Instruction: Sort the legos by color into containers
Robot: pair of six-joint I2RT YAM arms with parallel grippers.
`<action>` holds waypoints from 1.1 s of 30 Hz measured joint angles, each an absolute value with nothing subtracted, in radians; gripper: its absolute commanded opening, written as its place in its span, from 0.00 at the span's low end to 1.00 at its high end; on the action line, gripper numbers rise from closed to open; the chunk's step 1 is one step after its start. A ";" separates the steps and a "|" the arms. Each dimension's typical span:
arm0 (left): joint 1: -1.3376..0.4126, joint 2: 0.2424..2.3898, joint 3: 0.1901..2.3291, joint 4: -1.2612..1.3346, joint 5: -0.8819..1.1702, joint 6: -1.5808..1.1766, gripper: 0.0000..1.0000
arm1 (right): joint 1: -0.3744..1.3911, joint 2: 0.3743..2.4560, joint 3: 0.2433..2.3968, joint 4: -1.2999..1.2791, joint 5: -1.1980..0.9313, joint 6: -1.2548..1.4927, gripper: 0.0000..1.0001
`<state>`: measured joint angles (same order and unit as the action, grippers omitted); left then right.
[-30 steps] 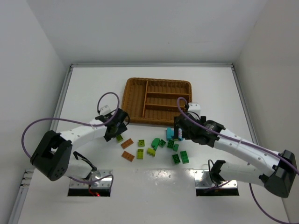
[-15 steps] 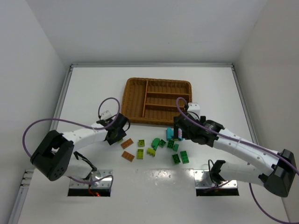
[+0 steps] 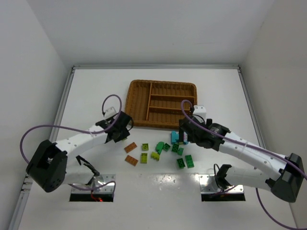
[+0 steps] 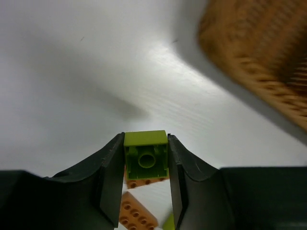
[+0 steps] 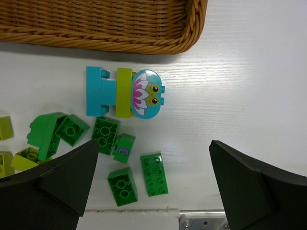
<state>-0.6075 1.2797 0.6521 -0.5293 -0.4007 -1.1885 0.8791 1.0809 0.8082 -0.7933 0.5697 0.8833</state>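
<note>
Left wrist view puts the lime brick [image 4: 145, 157] dead centre for you. Its hollow underside faces the lens, and the left claw [image 4: 145, 146] is clenched on it, one finger flat against each side. Just below it you see two orange bricks [image 4: 136, 215] lying on the table [image 4: 72, 72]. The tray [image 4: 259, 57] shows blurred at the upper right, apart from the claw. From above, you find that claw near the tray's near-left corner. Your right claw [image 5: 156, 184] is spread wide and grasps nothing. It hovers beyond the green bricks [image 5: 105, 135], over the cyan piece [image 5: 98, 91] that lies just beside the tray's near rim.
</note>
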 measured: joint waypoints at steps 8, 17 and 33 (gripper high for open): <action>-0.610 1.287 0.967 -0.540 -0.417 -0.998 0.32 | 0.879 1.014 0.808 -0.799 0.620 0.900 1.00; -0.617 1.589 1.269 -0.529 -0.422 -0.810 0.32 | 0.879 1.068 0.808 -0.846 0.683 0.970 1.00; -0.509 1.950 1.565 -0.526 -0.351 -0.708 0.53 | 0.879 0.977 0.808 -0.876 0.752 1.011 1.00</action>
<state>-0.5095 1.9495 1.5646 -0.5262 -0.3508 -0.7082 0.8791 0.9768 0.8082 -0.8757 0.7525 1.0107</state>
